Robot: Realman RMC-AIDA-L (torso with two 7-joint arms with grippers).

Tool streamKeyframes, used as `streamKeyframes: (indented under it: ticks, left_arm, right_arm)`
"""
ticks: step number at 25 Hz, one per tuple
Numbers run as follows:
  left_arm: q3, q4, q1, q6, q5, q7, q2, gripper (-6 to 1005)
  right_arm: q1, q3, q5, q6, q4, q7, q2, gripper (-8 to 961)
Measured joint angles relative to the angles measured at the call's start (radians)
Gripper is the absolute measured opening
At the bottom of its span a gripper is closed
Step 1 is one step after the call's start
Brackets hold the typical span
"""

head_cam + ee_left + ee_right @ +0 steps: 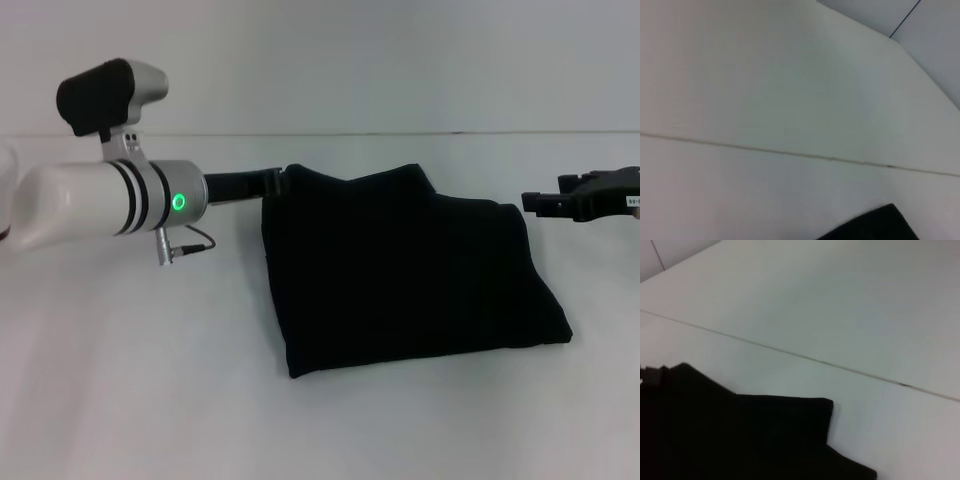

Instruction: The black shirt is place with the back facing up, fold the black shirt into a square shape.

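The black shirt (400, 270) lies folded into a rough rectangle on the white table (140, 400), plain side up. Its far left corner is drawn up to my left gripper (280, 181), which is shut on that corner just above the table. My right gripper (541, 205) hovers to the right of the shirt's far right corner, apart from the cloth. The left wrist view catches only a small edge of the shirt (870, 227). In the right wrist view the shirt (740, 435) fills the lower part, with one squared corner sticking out.
A thin seam (400, 134) runs across the table behind the shirt. Bare white table surrounds the cloth in front and on both sides. My left arm's white forearm (90, 200) reaches in from the left edge.
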Motion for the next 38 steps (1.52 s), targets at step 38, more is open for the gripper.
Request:
streamKeyframes:
  ticks: [38]
  left_arm:
    - [-0.006,0.003,-0.036,-0.033,0.003,-0.005,0.048,4]
  right_arm:
    - [0.008,-0.005,-0.002,-0.009,-0.001,0.000,0.002,715]
